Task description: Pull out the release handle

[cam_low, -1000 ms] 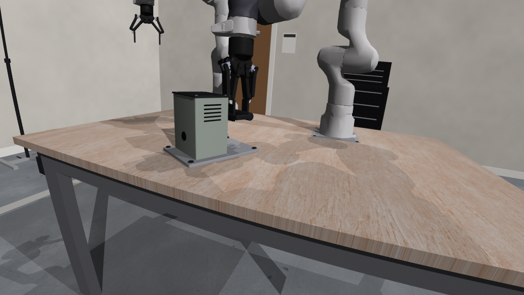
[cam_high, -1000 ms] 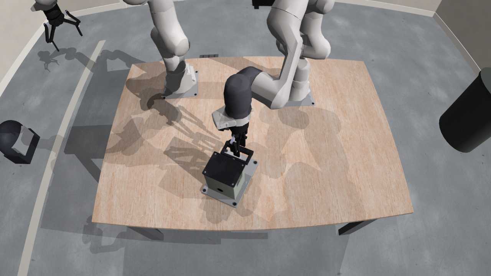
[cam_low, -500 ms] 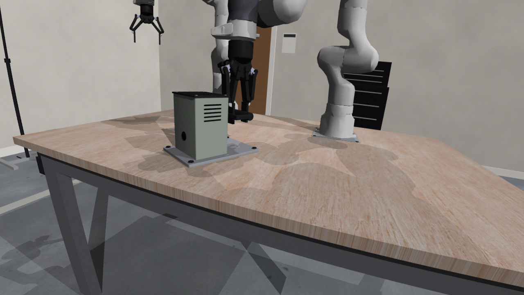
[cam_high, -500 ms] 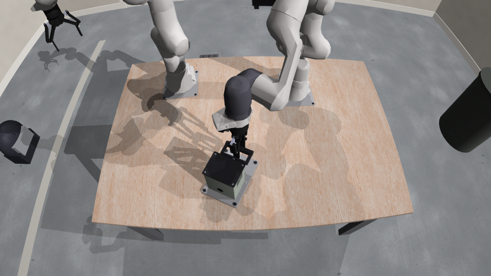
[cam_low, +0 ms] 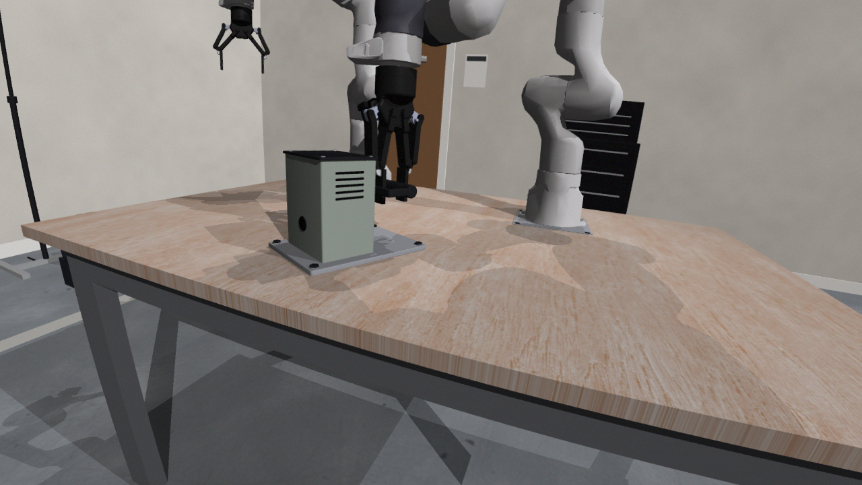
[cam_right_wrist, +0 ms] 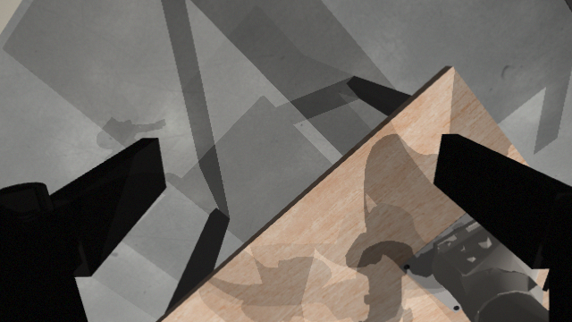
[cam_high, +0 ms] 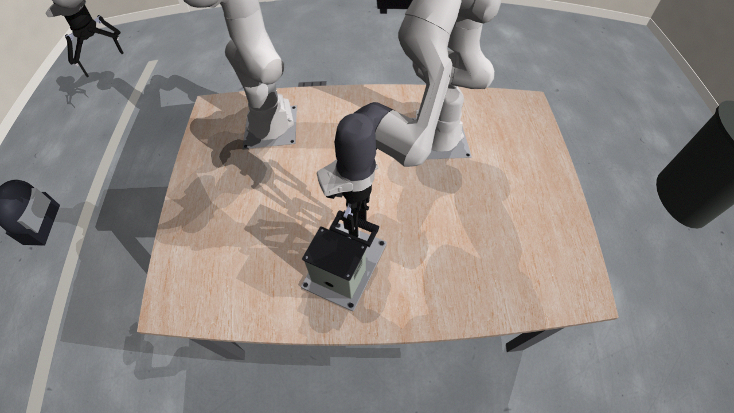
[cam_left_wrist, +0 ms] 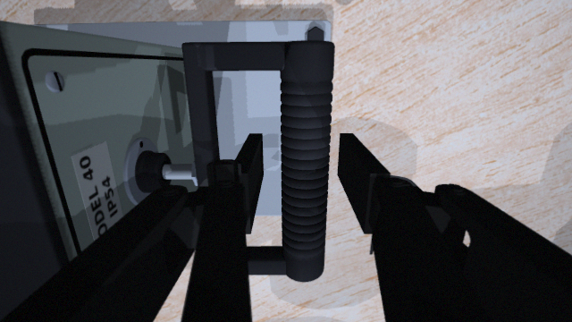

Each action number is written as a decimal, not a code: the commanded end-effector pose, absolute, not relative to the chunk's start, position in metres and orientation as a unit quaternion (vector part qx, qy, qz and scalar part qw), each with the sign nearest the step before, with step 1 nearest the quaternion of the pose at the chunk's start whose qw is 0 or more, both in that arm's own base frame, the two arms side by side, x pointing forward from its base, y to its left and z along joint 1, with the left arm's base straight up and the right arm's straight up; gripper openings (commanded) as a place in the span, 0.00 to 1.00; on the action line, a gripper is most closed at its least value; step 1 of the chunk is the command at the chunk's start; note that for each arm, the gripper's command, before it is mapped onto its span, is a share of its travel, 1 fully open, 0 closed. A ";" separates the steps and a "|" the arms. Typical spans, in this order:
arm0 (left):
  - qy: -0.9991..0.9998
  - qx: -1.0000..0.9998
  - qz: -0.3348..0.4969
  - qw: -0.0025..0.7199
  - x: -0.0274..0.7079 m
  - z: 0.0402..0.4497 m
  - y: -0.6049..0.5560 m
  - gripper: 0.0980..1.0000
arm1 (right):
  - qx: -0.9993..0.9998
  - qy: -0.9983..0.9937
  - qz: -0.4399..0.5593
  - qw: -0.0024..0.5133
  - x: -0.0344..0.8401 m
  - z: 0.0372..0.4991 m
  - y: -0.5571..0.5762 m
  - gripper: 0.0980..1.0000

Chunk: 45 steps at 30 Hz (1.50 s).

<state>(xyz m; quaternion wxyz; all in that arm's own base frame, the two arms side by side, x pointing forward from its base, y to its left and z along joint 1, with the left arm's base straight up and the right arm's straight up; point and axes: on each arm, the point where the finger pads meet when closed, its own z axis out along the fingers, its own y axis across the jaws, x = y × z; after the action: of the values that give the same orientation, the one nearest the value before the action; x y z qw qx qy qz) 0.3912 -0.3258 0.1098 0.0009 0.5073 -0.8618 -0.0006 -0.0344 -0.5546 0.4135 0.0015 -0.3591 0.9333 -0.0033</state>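
The release handle is a black frame with a ribbed grip bar. It stands out from the grey-green housing on a short length of silvery rod. My left gripper points down and is partly open. Its fingers straddle the grip bar, one inside the frame and one outside, with a visible gap on each side. My right gripper is wide open and empty, high up beyond the table's edge, far from the housing.
The housing stands on a grey base plate with bolts at its corners, on the wooden table. Both arm bases stand along the table's far side. A black cylinder stands on the floor.
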 end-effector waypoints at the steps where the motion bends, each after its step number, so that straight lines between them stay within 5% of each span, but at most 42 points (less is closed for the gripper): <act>1: -0.861 0.508 0.000 0.000 0.391 0.109 -0.327 0.31 | -0.359 0.933 -0.003 0.001 -0.034 0.414 -0.555 1.00; 23: -0.861 0.508 0.000 0.000 0.391 0.109 -0.327 0.31 | -0.359 0.933 -0.003 0.001 -0.034 0.414 -0.555 1.00; 24: -0.861 0.508 0.000 0.000 0.391 0.109 -0.327 0.00 | -0.359 0.933 -0.003 0.001 -0.034 0.414 -0.555 1.00; 45: -0.861 0.508 0.000 0.000 0.391 0.109 -0.327 0.00 | -0.359 0.933 -0.003 0.001 -0.034 0.414 -0.555 1.00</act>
<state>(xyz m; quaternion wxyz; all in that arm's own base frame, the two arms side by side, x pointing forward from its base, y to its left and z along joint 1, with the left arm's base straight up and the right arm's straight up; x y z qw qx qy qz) 0.3906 -0.3254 0.1098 0.0010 0.5077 -0.8615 -0.0015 -0.0344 -0.5546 0.4135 0.0015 -0.3591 0.9333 -0.0033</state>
